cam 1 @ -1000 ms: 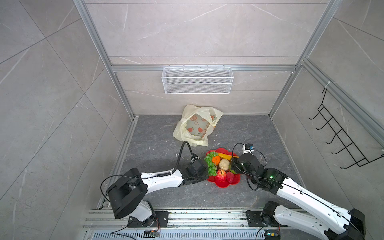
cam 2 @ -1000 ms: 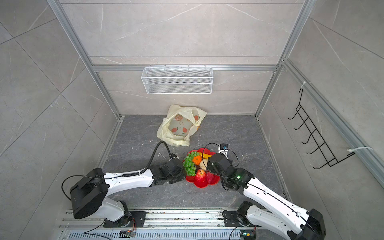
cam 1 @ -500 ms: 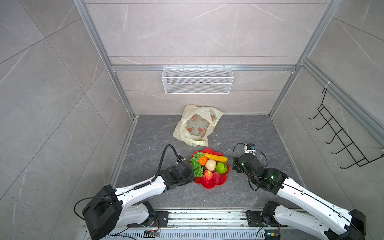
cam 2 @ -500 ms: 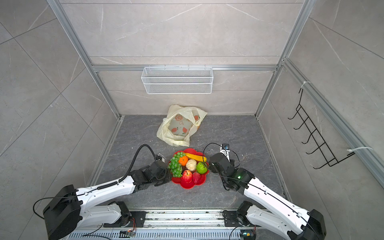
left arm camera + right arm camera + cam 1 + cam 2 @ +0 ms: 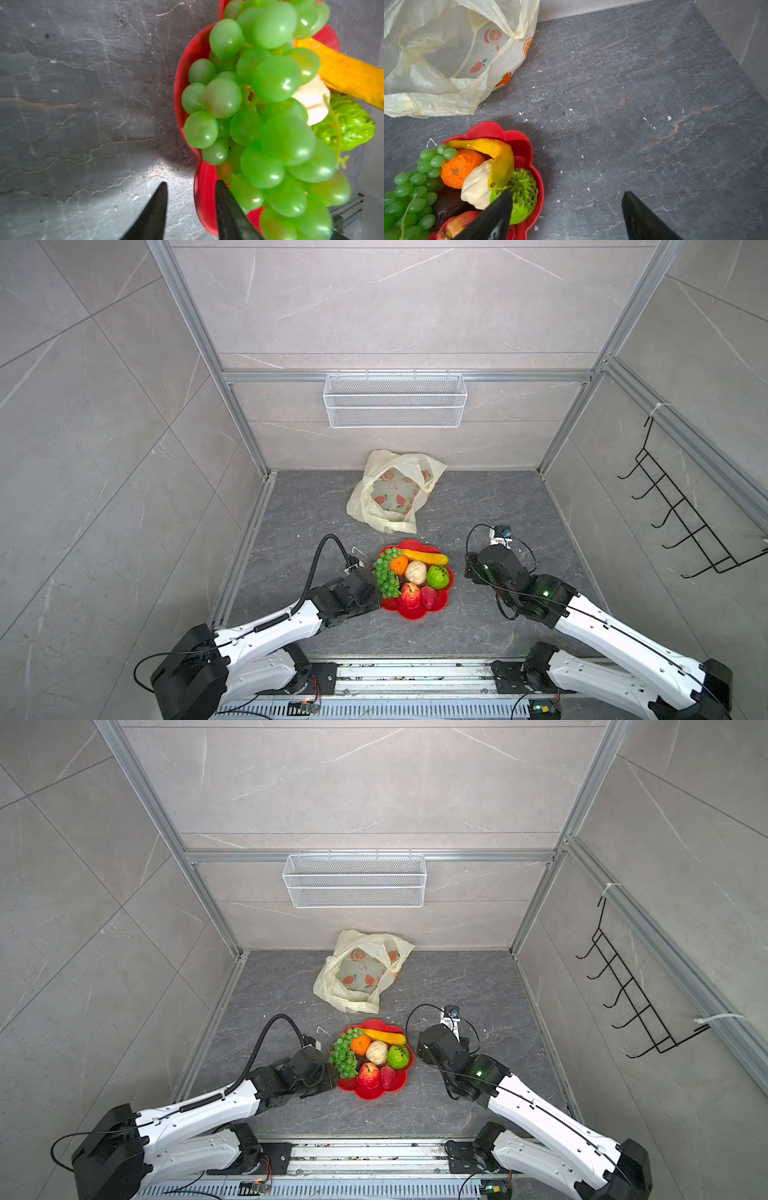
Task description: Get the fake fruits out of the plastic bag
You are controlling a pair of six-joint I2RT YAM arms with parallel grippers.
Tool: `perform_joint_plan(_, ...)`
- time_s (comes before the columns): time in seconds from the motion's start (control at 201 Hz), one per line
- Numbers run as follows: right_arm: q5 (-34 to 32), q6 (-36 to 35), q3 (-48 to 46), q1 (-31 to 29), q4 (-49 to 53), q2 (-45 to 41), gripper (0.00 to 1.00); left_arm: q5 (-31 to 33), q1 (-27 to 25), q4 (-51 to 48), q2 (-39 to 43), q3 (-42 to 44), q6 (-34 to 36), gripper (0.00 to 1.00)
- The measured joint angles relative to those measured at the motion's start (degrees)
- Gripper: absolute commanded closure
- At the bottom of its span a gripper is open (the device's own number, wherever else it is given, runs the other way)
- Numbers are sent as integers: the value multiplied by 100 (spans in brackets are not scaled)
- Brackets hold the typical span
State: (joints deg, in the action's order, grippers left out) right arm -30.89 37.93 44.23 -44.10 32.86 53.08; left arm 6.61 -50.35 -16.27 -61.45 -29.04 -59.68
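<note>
All of the work sits on the dark bench (image 5: 478, 506), so read it from the back forward. The plastic bag (image 5: 376, 510) lies slumped and open-mouthed by the rear wall. In both top views its inside shows only printed pictures; a fold could hide something, so judge it empty only after a look into the mouth.

Nearer you, and just clear of the bag, stands the red plate (image 5: 411, 616). It carries the fake fruits: grape bunch (image 5: 385, 576), banana (image 5: 426, 558), green round fruit (image 5: 438, 576), apple (image 5: 409, 595), pale round fruit, orange (image 5: 400, 565), strawberry (image 5: 429, 597) and, in the right wrist view, a dark one (image 5: 446, 207) tucked under the rest. The unloading looks done.

Your step now is, I judge, a clean let-go of the plate. The left hand (image 5: 191, 185) is low at the plate's edge, its jaws partly apart with the rim between them and nothing clamped. One finger (image 5: 228, 209) lies against the grapes, which overhang the rim. Widen the jaws a little more, then draw straight back along the bench, away from the plate. A sideways or upward sweep could hook the bunch or tip the plate.

The right hand (image 5: 566, 193) hovers wide and empty above bare bench beside the plate; leave it clear of the rim.
</note>
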Motion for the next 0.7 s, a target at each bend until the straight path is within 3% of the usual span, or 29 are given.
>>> perform_joint_plan(0.119,-107,-2,52,37,116,-116,14,44,-2,-129,603,326,79,51)
perform_joint_plan(0.249,-328,-26,131,101,212,-280,14,214,-55,-1032,1226,223,356,47)
perform_joint_plan(0.423,-632,-116,229,101,234,-374,14,837,-181,-2127,2103,-354,693,23)
perform_joint_plan(0.552,-920,-284,267,103,140,-280,6,2013,-175,-2647,2341,-929,1023,17)
perform_joint_plan(0.697,-1106,-549,442,334,33,282,0,3578,61,-2149,1696,-1325,1937,8)
